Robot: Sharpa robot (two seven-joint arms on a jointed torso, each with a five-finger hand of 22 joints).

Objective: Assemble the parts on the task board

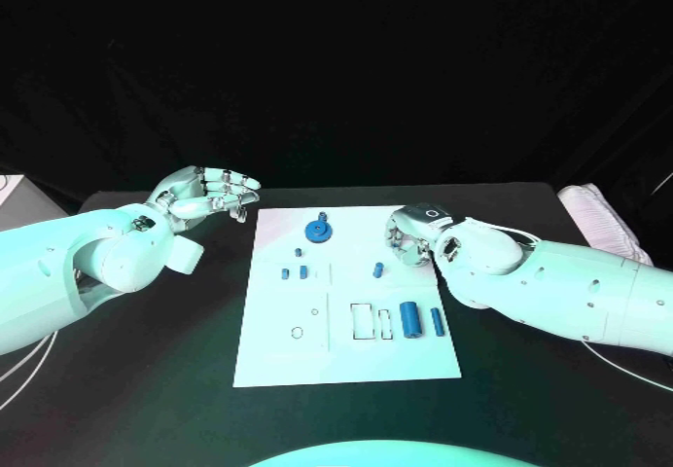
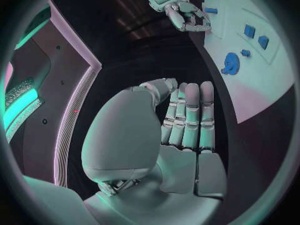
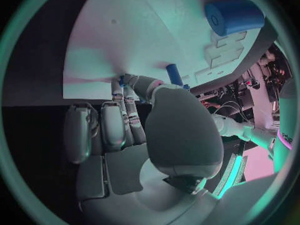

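The white task board (image 1: 266, 341) lies in the middle of the black table. It carries a round blue part (image 1: 320, 230), small blue pieces (image 1: 294, 272), a short blue peg (image 1: 378, 269), a thick blue cylinder (image 1: 409, 319) and a slimmer one (image 1: 438, 322). My right hand (image 1: 411, 238) is curled down over the board's right side, its fingertips (image 3: 128, 80) meeting just above the surface beside the peg (image 3: 174, 75). A sliver of blue shows at those tips; whether they pinch anything is unclear. My left hand (image 1: 210, 195) hovers off the board's far left corner, fingers (image 2: 190, 115) slightly bent, holding nothing.
A pale folded thing (image 1: 596, 219) lies at the table's right edge and a white box (image 1: 12, 195) at its left edge. Outlined slots (image 1: 371, 321) lie next to the thick cylinder. Bare black table (image 1: 155, 389) flanks the board on both sides.
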